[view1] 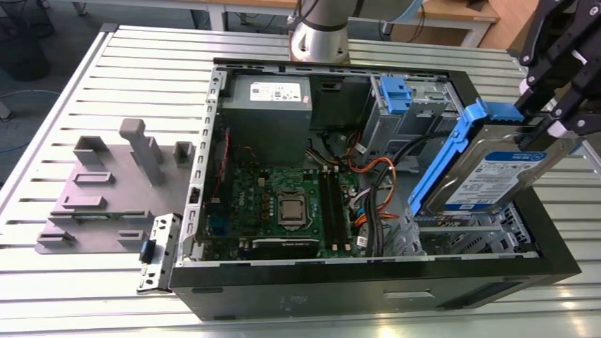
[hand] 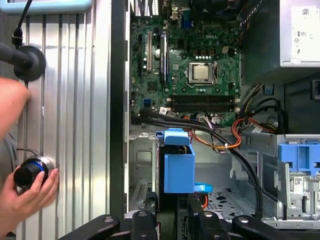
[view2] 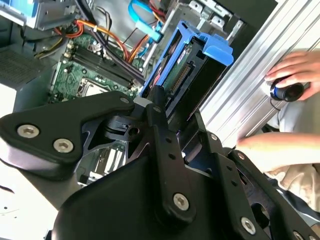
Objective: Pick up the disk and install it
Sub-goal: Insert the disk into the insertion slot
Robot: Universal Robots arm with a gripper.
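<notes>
Nearby, cables (view1: 371, 169) run beside the disk (view1: 488, 176) the end effector (view1: 545, 120) grips.

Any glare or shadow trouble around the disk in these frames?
Exterior view: hard glare on the table slats at the near edge; the case interior sits in shade, but the disk, held in the gripper, is well lit. Second wrist view: the dark gripper body stands against bright table slats. First wrist view: the motherboard is evenly lit, no glare.

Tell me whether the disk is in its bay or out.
Out. The gripper holds the disk tilted above the case, its lower end just over the drive cage, not seated.
</notes>
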